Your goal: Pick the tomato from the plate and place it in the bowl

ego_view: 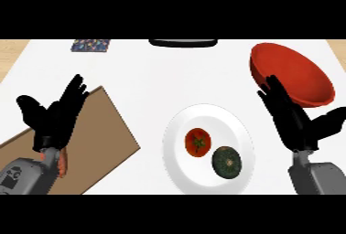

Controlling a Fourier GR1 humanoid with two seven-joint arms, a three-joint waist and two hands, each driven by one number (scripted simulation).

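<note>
tomato point(197, 141) is seen on the white plate point(182, 178) beside a dark green squash point(226, 162), left of the right hand point(292, 123), which is held open before the red bowl point(297, 68). the left hand point(51, 116) is held open over the table point(169, 77).

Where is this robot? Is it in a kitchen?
Probably a kitchen counter, yes. There's a white plate with a tomato and a dark green vegetable on it, a red bowl and a brown cutting board, all on a white worktop.
</note>
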